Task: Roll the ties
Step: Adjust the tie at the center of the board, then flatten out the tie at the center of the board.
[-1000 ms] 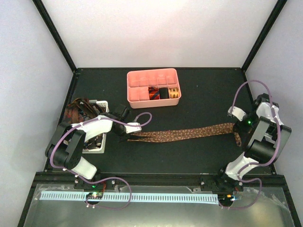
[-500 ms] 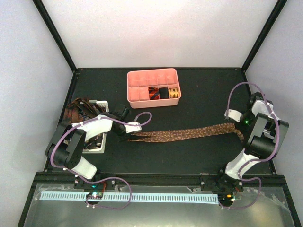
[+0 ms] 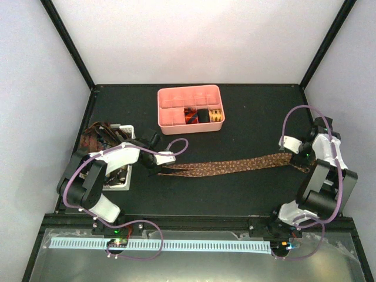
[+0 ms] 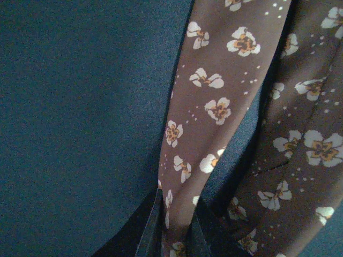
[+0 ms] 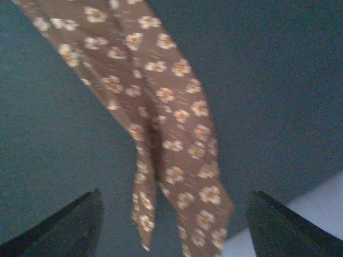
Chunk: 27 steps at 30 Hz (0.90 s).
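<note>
The left hand (image 3: 160, 165) is clamped on the brown tie (image 3: 229, 166), at the tie's left end. In the left wrist view its two dark fingertips (image 4: 151, 235) press together at the bottom edge of the frame, with a narrow strip of the brown tie (image 4: 214, 107) pinched between them. The fabric carries small cream flowers with orange centres. A second, wider fold of the same cloth lies just beside the strip, to its right.

The right hand (image 3: 298, 155) hovers over the tie's other end with its fingers wide apart and nothing between them. In the right wrist view the two dark fingers (image 5: 69, 225) stand at the bottom corners of the frame, and the brown tie (image 5: 161, 107) runs down between them, lying on the dark surface. The picture is slightly blurred.

From above, the tie stretches nearly straight across the black bench (image 3: 247, 117), from the left hand to the right hand, rising slightly toward the right.

Toward the back of the bench sits a pink tray (image 3: 160, 111) divided into compartments. Three of them hold rolled ties: a red-orange tie (image 3: 190, 116), a black tie (image 3: 204, 115) and a gold tie (image 3: 216, 115), side by side. At the left edge, partly under the left arm, stands a white basket (image 3: 124, 127) with dark fabric (image 3: 97, 136) spilling over its rim.
</note>
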Each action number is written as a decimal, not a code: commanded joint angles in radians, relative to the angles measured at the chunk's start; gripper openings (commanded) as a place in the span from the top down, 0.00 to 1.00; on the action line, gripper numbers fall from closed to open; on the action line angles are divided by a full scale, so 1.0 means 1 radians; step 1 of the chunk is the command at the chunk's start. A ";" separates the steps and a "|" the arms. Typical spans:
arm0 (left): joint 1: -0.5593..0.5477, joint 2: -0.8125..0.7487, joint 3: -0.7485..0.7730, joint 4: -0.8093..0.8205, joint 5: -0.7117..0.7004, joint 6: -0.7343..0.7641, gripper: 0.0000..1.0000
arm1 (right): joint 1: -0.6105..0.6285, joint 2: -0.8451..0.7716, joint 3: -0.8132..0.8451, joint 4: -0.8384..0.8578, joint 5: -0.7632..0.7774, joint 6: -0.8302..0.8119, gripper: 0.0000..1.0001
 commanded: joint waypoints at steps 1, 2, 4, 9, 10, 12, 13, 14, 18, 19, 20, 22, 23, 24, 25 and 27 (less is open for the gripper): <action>0.008 0.027 0.017 -0.002 0.020 0.010 0.86 | 0.004 0.087 0.030 -0.123 -0.021 -0.054 0.20; 0.009 0.029 0.019 -0.003 0.022 0.009 0.86 | 0.006 0.103 0.037 -0.125 -0.020 -0.056 0.20; 0.008 0.033 0.020 -0.006 0.024 0.010 0.86 | 0.011 0.141 0.051 -0.126 -0.016 -0.069 0.20; 0.008 0.043 0.022 -0.010 0.021 0.011 0.86 | 0.027 0.251 0.076 -0.103 0.061 -0.091 0.23; 0.008 0.044 0.021 -0.010 0.021 0.010 0.86 | 0.027 0.269 0.082 -0.104 0.075 -0.092 0.26; 0.009 0.047 0.020 -0.008 0.021 0.009 0.86 | 0.027 0.292 0.095 -0.103 0.094 -0.084 0.39; 0.009 0.049 0.020 -0.007 0.021 0.010 0.86 | 0.027 0.294 0.100 -0.102 0.094 -0.079 0.47; 0.009 0.052 0.020 -0.006 0.020 0.010 0.86 | 0.027 0.290 0.104 -0.099 0.094 -0.074 0.58; 0.011 0.059 0.020 -0.005 0.018 0.011 0.86 | 0.027 0.233 0.108 -0.072 0.101 -0.074 0.90; 0.012 0.059 0.020 -0.004 0.017 0.012 0.86 | 0.027 0.213 0.110 -0.073 0.105 -0.079 0.93; 0.012 0.058 0.022 -0.004 0.016 0.013 0.86 | 0.027 0.194 0.111 -0.072 0.109 -0.084 0.94; 0.013 0.060 0.024 -0.002 0.014 0.014 0.86 | 0.027 0.150 0.112 -0.066 0.108 -0.095 0.95; 0.014 0.062 0.026 -0.003 0.014 0.014 0.86 | 0.028 0.139 0.110 -0.056 0.103 -0.098 0.96; 0.014 0.063 0.026 -0.003 0.015 0.015 0.87 | 0.028 0.118 0.107 -0.043 0.094 -0.099 0.98; 0.014 0.066 0.029 -0.004 0.015 0.016 0.87 | 0.027 0.104 0.104 -0.027 0.084 -0.097 0.98; 0.016 0.067 0.030 -0.003 0.016 0.017 0.88 | 0.027 0.076 0.076 0.043 0.071 -0.079 0.98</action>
